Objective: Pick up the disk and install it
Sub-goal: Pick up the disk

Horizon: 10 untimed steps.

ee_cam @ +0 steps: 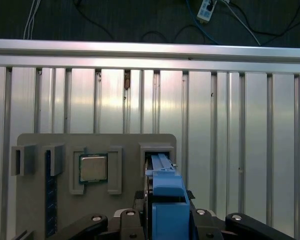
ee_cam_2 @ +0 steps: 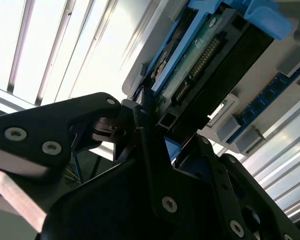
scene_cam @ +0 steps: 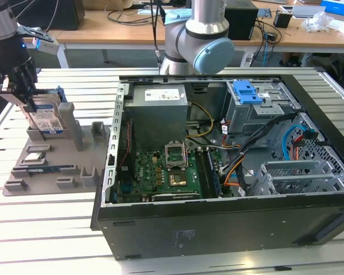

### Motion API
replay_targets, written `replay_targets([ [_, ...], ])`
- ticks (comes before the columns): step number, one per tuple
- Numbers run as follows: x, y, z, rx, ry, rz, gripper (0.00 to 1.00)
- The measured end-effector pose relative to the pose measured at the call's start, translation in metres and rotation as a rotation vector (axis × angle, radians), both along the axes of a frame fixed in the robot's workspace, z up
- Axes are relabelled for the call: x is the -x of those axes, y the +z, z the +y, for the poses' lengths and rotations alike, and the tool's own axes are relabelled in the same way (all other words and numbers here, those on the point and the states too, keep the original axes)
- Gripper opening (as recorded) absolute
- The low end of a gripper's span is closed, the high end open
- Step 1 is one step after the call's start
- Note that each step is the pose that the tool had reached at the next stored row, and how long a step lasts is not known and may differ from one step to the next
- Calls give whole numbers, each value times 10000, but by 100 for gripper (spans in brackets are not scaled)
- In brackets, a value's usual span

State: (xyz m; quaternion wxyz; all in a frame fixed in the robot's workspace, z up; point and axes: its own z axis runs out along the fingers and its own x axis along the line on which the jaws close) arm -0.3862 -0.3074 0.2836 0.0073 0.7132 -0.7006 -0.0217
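The disk point(scene_cam: 46, 119) is a flat silver drive with a white, blue-striped label and blue plastic side rails. In the second wrist view its underside point(ee_cam_2: 200, 60) shows a green circuit board and a dark connector row. It stands on edge in a slot of the grey fixture tray point(scene_cam: 74, 166), at the exterior view's left, on the slatted aluminium table point(scene_cam: 46, 229).

The gripper point(scene_cam: 27, 97) is closed on the disk's top end, with a black finger point(ee_cam: 125, 216) on either side of the blue rail point(ee_cam: 165, 192). The drive's lower part is hidden in the slot, and the label print is too small to read.

The tray also holds a processor chip point(ee_cam: 93, 168) in a square pocket. The open computer case point(scene_cam: 218, 229) contains a motherboard point(scene_cam: 155, 172), a grey power supply point(scene_cam: 159, 112) and a blue latch bracket point(scene_cam: 247, 91).
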Motion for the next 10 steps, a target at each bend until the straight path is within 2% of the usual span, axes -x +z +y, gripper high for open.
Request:
replay_targets([
  [10, -1, 0, 0, 12, 2, -3, 37],
])
